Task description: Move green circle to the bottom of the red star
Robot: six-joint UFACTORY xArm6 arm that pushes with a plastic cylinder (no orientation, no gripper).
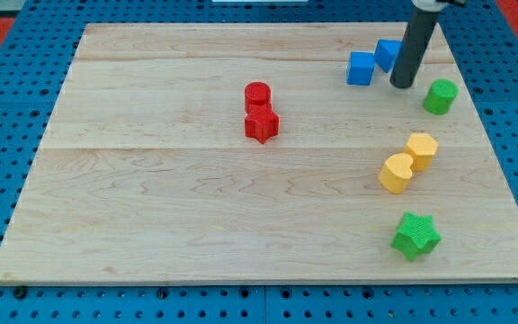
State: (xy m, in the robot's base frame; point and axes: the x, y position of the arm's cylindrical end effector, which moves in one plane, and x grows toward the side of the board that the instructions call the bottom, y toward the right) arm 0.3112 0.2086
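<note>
1. No readable brands, labels or writing anywhere.
2. No pincer here, so nothing's held; just my tip (403, 85) on the wooden board (151, 225), beside two blue blocks (361, 68) (387, 53) at its 9 o'clock.
3. Green circle (440, 96) sits near the tip's 4 o'clock, not touching.
4. Red star (262, 124) is mid-board, far toward 9 o'clock from the circle, touching a red cylinder (257, 94) at its 12.

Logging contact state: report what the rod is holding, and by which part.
Nothing is held. My tip rests on the board, apart from the green circle to its right and the blue blocks to its left.
</note>
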